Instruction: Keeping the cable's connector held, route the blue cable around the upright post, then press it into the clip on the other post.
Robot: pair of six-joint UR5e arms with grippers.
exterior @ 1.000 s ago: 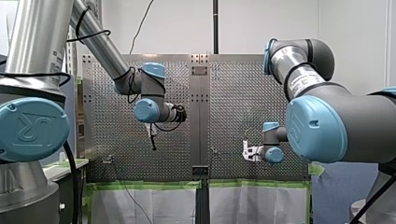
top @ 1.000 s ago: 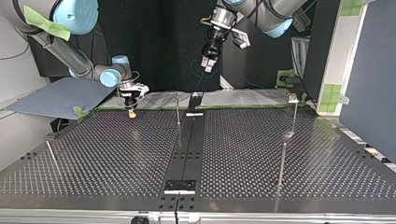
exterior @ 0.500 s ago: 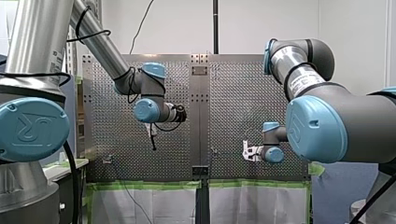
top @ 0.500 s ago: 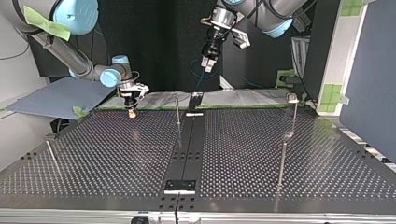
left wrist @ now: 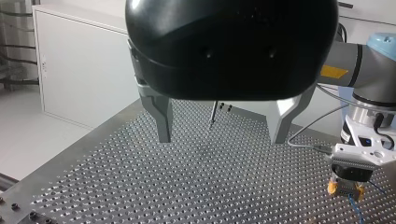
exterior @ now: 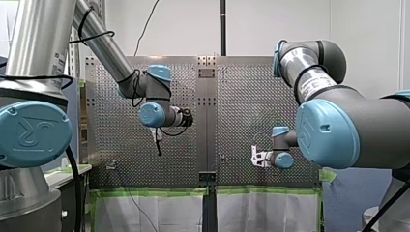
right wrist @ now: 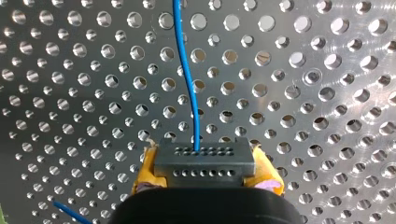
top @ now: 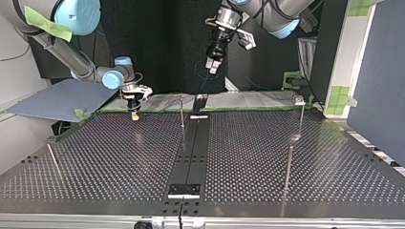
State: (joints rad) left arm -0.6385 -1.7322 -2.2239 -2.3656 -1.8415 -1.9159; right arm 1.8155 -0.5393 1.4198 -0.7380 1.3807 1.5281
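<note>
My right jaws clamp the connector [right wrist: 203,161] crosswise; its blue cable [right wrist: 187,79] runs straight ahead over the upright panel. My left jaws gape wide, empty.

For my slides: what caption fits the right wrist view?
My right gripper clamps the grey connector, its blue cable running ahead over the perforated panel.
</note>
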